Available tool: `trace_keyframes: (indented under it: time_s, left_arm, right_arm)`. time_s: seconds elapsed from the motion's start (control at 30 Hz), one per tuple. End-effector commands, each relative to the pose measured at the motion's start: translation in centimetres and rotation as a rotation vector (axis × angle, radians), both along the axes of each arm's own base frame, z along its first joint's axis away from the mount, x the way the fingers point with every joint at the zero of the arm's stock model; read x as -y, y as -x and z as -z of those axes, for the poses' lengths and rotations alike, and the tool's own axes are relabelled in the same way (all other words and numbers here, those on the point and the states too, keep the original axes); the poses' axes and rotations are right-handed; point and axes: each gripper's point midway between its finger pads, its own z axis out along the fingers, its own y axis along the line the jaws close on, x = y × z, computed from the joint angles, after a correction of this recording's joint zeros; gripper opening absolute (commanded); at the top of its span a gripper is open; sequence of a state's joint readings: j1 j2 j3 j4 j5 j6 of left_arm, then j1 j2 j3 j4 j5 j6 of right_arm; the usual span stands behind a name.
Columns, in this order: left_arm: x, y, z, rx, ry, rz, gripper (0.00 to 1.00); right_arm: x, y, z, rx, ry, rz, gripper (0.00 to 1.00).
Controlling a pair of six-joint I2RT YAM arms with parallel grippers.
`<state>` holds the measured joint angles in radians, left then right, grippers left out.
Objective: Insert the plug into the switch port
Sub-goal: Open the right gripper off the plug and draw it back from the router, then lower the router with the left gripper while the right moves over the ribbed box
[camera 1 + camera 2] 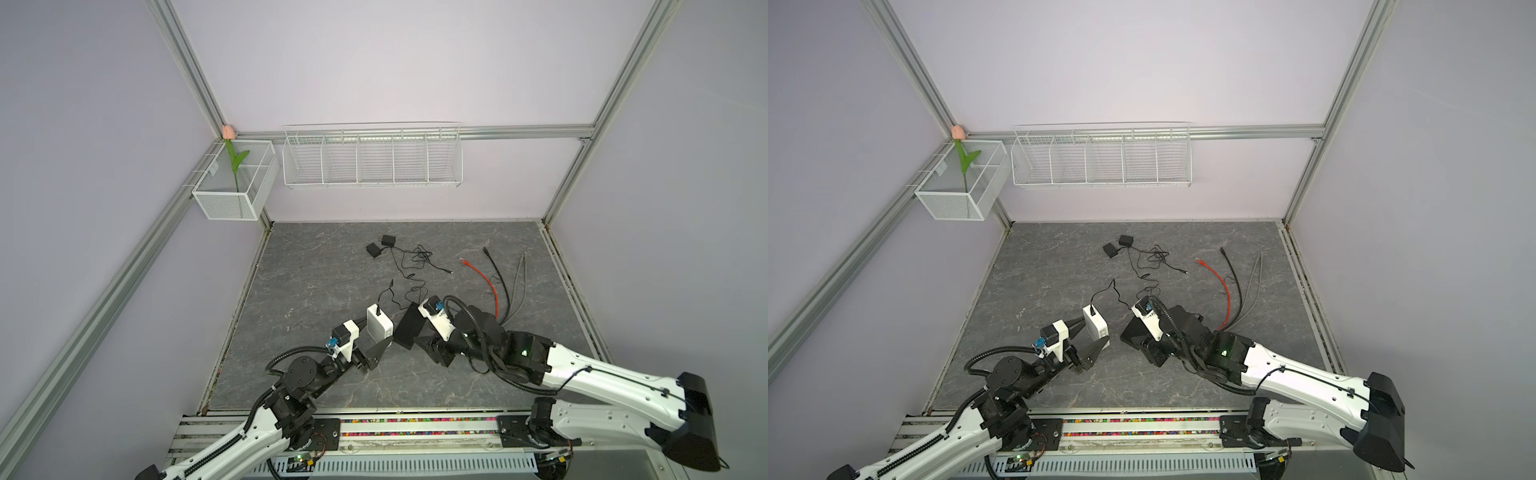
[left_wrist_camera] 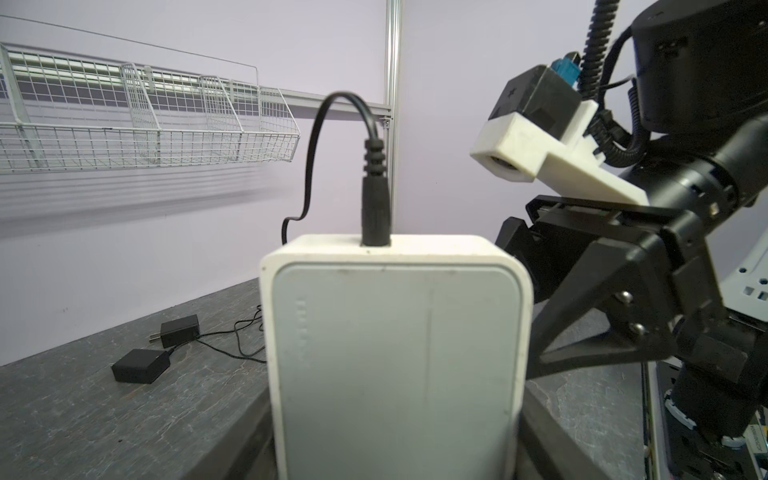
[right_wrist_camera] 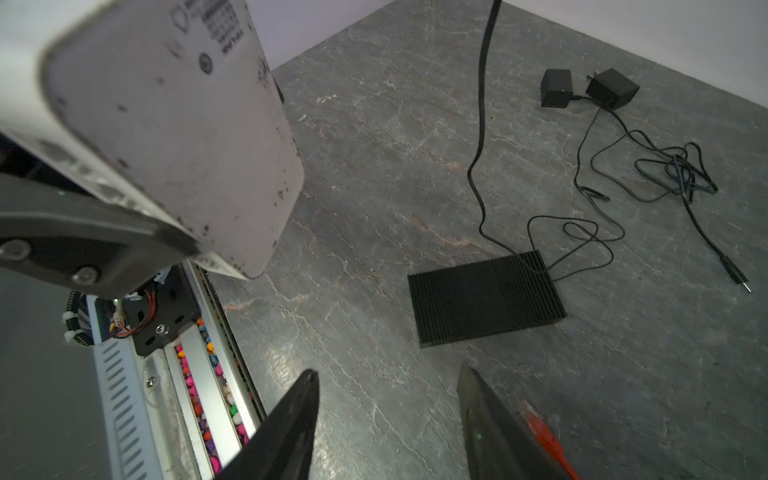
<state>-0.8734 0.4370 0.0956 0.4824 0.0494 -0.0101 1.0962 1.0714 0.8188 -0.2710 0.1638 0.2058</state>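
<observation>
The white switch (image 1: pixel 379 328) (image 1: pixel 1095 326) is held off the table in my left gripper (image 1: pixel 374 337) (image 2: pixel 399 449), whose jaws are shut on its two sides. The black plug (image 2: pixel 376 199) (image 1: pixel 378 310) stands seated in the port on the switch's far end, and its cable loops down toward the table. My right gripper (image 3: pixel 388 372) (image 1: pixel 1148 350) hangs open just right of the switch, over bare table, with nothing between its fingers. In the right wrist view the switch (image 3: pixel 166 124) fills the upper corner.
A black ribbed box (image 3: pixel 486 299) (image 1: pixel 409 328) lies flat between the two arms. Two black adapters (image 1: pixel 380 247) with tangled thin cable lie farther back. A red cable (image 1: pixel 490 286), a black one and grey ones (image 1: pixel 519 286) run at the right. A wire basket (image 1: pixel 372 158) hangs on the back wall.
</observation>
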Motion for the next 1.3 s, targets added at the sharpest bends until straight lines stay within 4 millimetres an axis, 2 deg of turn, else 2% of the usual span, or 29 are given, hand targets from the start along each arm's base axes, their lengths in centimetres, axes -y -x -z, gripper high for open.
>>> trace_keyframes:
  time_s: [0.0, 0.03, 0.1, 0.27, 0.33, 0.37, 0.4, 0.57, 0.7, 1.0, 1.1, 1.27]
  left_arm:
    - [-1.4, -2.5, 0.5, -0.111, -0.055, -0.16, 0.0]
    - [-2.0, -3.6, 0.5, -0.16, -0.088, -0.234, 0.0]
    - [-2.6, -5.1, 2.9, -0.263, -0.178, -0.317, 0.0]
    - [-2.7, -7.4, 8.3, -0.553, -0.239, -0.371, 0.0]
    - [-2.8, -8.0, 9.6, -0.61, -0.242, -0.394, 0.0]
    - [-2.7, -8.3, 10.0, -0.63, -0.249, -0.405, 0.0]
    - [-2.7, -8.4, 10.3, -0.646, -0.255, -0.411, 0.0]
    - [-2.3, -8.7, 9.4, -0.638, -0.225, -0.4, 0.0]
    - [-2.6, -8.7, 9.1, -0.63, -0.223, -0.416, 0.0]
    - [-2.9, -8.7, 12.3, -0.733, -0.313, -0.452, 0.0]
    - [-2.7, -8.6, 12.8, -0.753, -0.313, -0.445, 0.0]
    - [-2.6, -8.6, 13.7, -0.798, -0.322, -0.455, 0.0]
  right_arm:
    - [0.7, -1.3, 2.2, -0.016, 0.058, 0.077, 0.57]
    - [0.6, -1.6, 3.1, -0.029, 0.084, 0.088, 0.58]
    - [0.3, -1.9, 4.8, -0.054, 0.127, 0.098, 0.58]
    - [-0.9, -2.9, 9.7, -0.115, 0.26, 0.124, 0.57]
    - [-1.2, -3.1, 11.3, -0.134, 0.303, 0.127, 0.56]
    - [-1.1, -3.0, 12.5, -0.147, 0.336, 0.128, 0.56]
    - [-1.8, -3.5, 12.2, -0.142, 0.333, 0.133, 0.56]
    - [-2.1, -4.0, 15.4, -0.168, 0.416, 0.16, 0.55]
    - [-1.8, -5.4, 16.4, -0.146, 0.473, 0.236, 0.55]
    - [0.7, -9.2, 18.3, -0.095, 0.696, 0.46, 0.52]
    - [1.4, -10.6, 18.5, -0.128, 0.671, 0.502, 0.5]
    - [2.6, -14.1, 17.3, -0.156, 0.615, 0.552, 0.49]
